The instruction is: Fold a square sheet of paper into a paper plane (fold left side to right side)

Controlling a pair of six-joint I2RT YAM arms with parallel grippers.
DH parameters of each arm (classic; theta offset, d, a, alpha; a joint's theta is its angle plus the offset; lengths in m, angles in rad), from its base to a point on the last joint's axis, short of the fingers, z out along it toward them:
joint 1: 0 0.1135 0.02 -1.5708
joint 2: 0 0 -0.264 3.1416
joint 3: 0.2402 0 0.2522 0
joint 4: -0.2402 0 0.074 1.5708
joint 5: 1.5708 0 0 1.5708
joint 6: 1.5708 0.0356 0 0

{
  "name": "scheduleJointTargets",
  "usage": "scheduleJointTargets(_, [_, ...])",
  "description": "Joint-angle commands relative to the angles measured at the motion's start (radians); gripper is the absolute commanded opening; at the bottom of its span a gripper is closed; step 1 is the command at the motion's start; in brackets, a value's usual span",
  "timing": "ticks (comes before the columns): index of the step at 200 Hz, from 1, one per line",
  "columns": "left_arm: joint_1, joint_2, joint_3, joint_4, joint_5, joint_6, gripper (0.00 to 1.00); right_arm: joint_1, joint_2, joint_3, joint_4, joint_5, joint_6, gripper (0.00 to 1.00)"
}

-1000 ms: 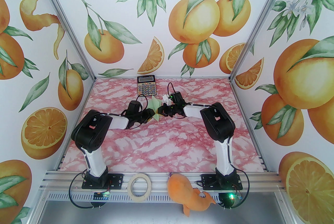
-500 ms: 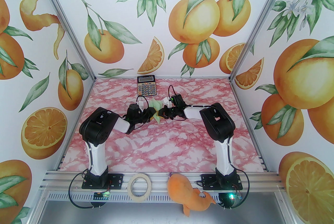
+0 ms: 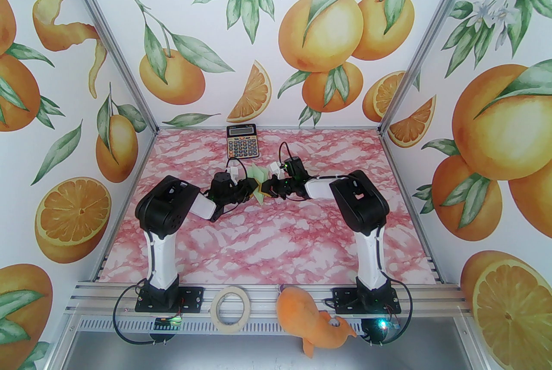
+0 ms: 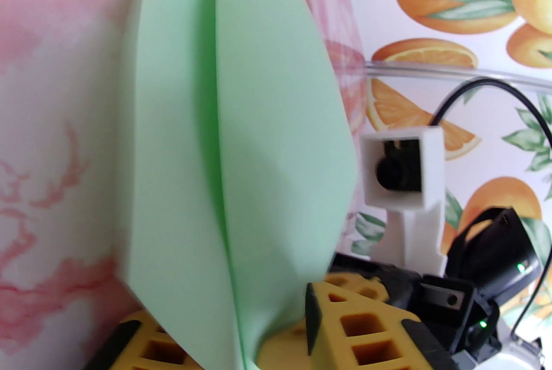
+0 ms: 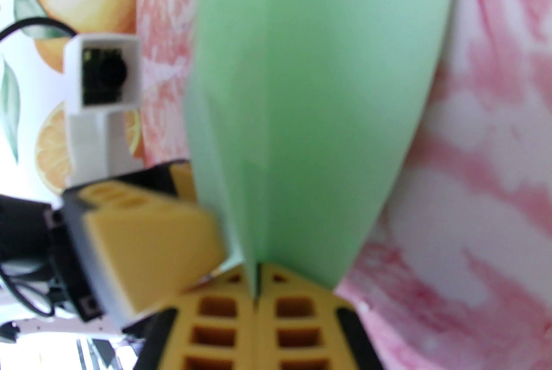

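Note:
The pale green square sheet of paper (image 3: 258, 183) is folded into a narrow, pointed paper plane shape with a centre crease. It is held up off the pink marble table (image 3: 276, 239), between the two grippers. In the right wrist view my right gripper (image 5: 256, 280) is shut on the bottom edge of the paper (image 5: 310, 101). My left gripper (image 4: 224, 316) faces it from the left. Its yellow fingers (image 4: 142, 342) stand apart on either side of the lower end of the paper (image 4: 258, 144), whose two flaps spread apart above them. From above, the left gripper (image 3: 251, 189) and right gripper (image 3: 266, 188) nearly touch.
A black-and-orange calculator (image 3: 241, 141) lies just behind the grippers by the back wall. A roll of beige tape (image 3: 231, 309) and an orange plush toy (image 3: 315, 323) sit on the front rail between the arm bases. Printed walls close in three sides.
My left arm has swung in towards the paper and rolled its wrist, and its jaws have narrowed around the paper's lower end. The right gripper has kept its hold, barely shifting.

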Motion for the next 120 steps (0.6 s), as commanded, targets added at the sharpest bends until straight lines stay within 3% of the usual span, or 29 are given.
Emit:
scheduleJointTargets(1, [-0.006,0.016,0.019,0.0,-0.012,0.027,0.21,-0.003,-0.055,-0.018,0.055,-0.023,0.009,0.1])
scheduleJointTargets(17, [-0.005,-0.001,0.013,-0.009,-0.016,0.036,0.2,-0.005,-0.066,-0.026,0.055,-0.018,0.009,0.24])
scheduleJointTargets(67, [0.004,-0.081,0.005,-0.051,-0.019,0.059,0.11,-0.052,-0.158,-0.103,0.068,0.017,0.01,0.55])
scheduleJointTargets(86, [0.008,-0.127,0.005,-0.099,-0.026,0.08,0.08,-0.079,-0.215,-0.143,0.062,0.027,0.005,0.6])
scheduleJointTargets(109, [0.013,-0.204,0.023,-0.228,-0.038,0.141,0.05,-0.111,-0.287,-0.173,0.004,0.049,-0.035,0.89])
scheduleJointTargets(112, [0.013,-0.216,0.028,-0.254,-0.042,0.15,0.05,-0.115,-0.297,-0.176,-0.004,0.054,-0.04,0.98])
scheduleJointTargets(120, [0.013,-0.253,0.048,-0.341,-0.054,0.196,0.04,-0.127,-0.319,-0.187,-0.027,0.068,-0.055,1.0])
